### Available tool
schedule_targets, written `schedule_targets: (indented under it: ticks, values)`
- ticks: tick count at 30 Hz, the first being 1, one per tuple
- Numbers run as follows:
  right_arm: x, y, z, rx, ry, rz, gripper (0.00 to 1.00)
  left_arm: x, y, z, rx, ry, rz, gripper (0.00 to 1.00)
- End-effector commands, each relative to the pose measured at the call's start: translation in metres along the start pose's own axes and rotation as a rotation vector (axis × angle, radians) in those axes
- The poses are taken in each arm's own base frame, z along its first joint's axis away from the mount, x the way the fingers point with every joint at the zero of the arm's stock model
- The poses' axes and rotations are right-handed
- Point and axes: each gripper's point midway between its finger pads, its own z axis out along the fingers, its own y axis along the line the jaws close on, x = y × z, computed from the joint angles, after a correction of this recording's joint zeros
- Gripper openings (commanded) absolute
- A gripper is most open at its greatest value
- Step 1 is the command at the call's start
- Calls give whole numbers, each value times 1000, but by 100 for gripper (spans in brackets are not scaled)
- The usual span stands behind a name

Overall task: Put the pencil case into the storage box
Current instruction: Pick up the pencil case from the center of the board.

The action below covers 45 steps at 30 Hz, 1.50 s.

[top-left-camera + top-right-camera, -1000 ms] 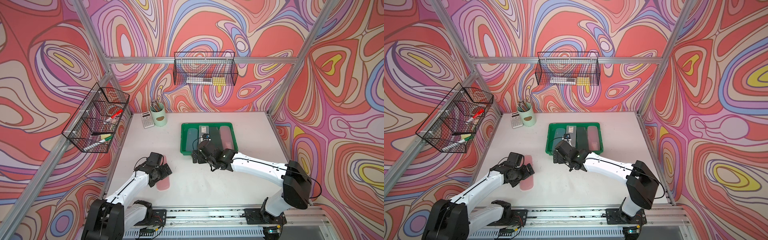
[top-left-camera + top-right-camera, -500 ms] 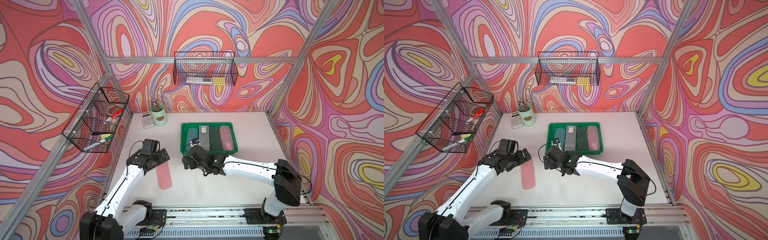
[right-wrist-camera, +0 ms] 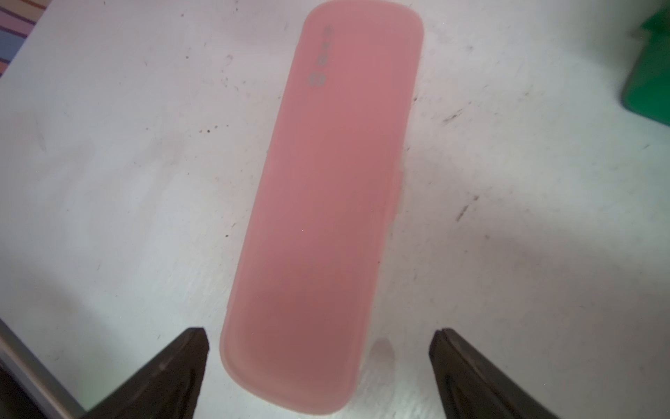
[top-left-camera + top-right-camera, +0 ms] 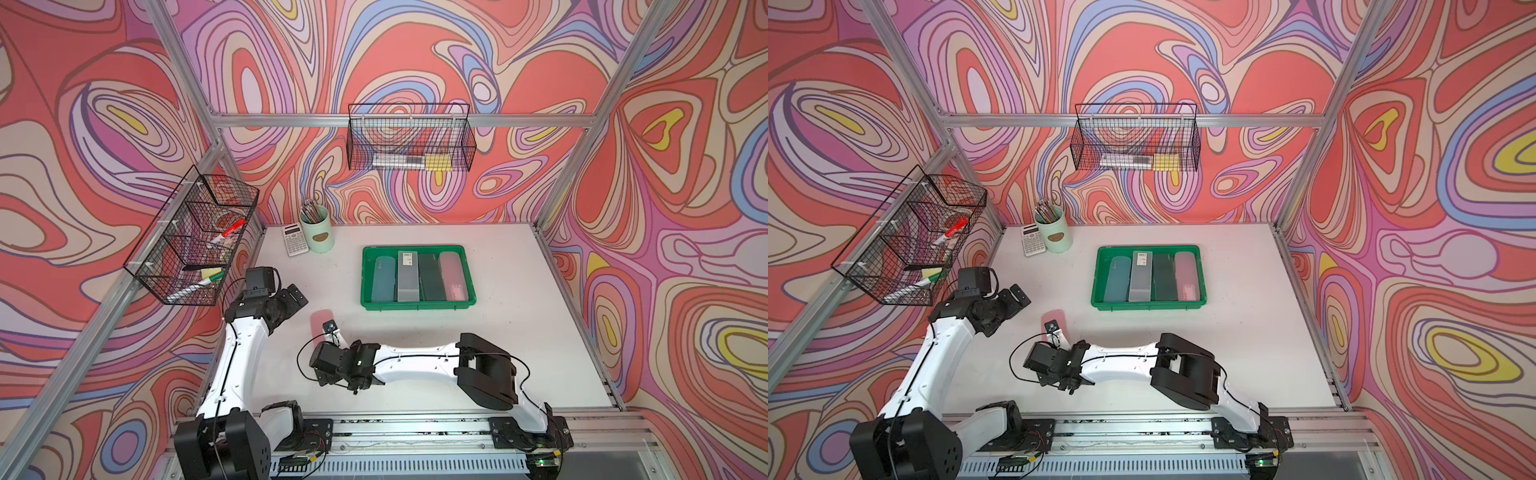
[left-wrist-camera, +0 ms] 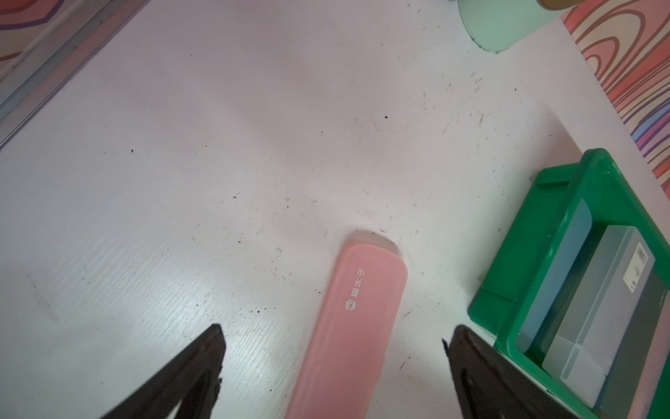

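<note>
Holds nothing in wide-open right claw [image 3: 319,330], astride pink pencil case [image 3: 337,181] mid-frame; risks jamming atop already-full green storage box [image 4: 417,305].

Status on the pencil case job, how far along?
Done: four cases lie in the storage box. In hand: nothing gripped; the right gripper, fingers open, brackets one end of the pink pencil case on the table. Remaining: grasp it, carry it to the box.

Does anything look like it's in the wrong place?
Yes: one pink plastic pencil case lies on the white table, outside the shallow green plastic tray, which looks full with four cases side by side.
</note>
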Motion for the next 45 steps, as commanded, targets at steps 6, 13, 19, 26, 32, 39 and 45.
schedule_targets:
  ticks: [6,13,19,26,32,39,45]
  values:
    - [18,-7,20,96,64,-7,98,-8,-2,-16,16,-18,36,99]
    - [26,-7,36,159,91,-33,98,-11,-2,-19,14,-33,43,99]
    - [35,-17,44,202,90,-4,93,-12,-1,-20,9,-38,49,99]
    - [37,-24,39,195,64,16,83,-12,0,-20,6,-38,55,99]
    - [27,-26,25,164,17,-8,76,-8,-2,-19,25,-28,45,99]
    - [10,-26,-2,103,-56,-24,60,-2,-7,-26,73,-29,22,99]
    - [-18,-24,-36,78,-129,-27,60,-4,-18,-42,109,-57,18,99]
